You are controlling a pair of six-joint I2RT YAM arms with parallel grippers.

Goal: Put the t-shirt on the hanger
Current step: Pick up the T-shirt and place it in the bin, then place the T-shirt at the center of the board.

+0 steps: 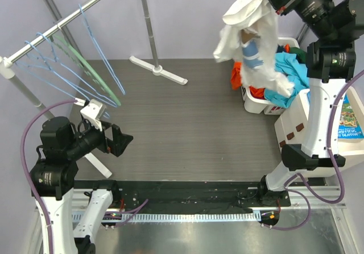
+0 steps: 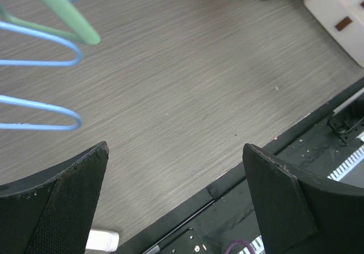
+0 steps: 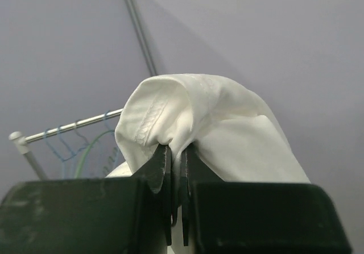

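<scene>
The right pincer (image 3: 176, 152) is pressed together on a bunched fold of the printed white short-sleeved t-shirt (image 1: 244, 15). The shirt hangs high over the bench's far right corner, above the white plastic laundry basket (image 1: 256, 103). The left pincer (image 2: 175, 149) is spread wide and empty near the bench's left edge, just beside the thin light-blue wire hanger (image 1: 103, 52) on the metal rail (image 1: 62, 21). The step in hand looks like lifting the shirt out of the basket. The left pincer should probably take a blue hanger by its shoulder, avoiding the wider pale-green hanger (image 2: 57, 7). Held crumpled, the shirt hides its openings, so a regrip may be needed.
</scene>
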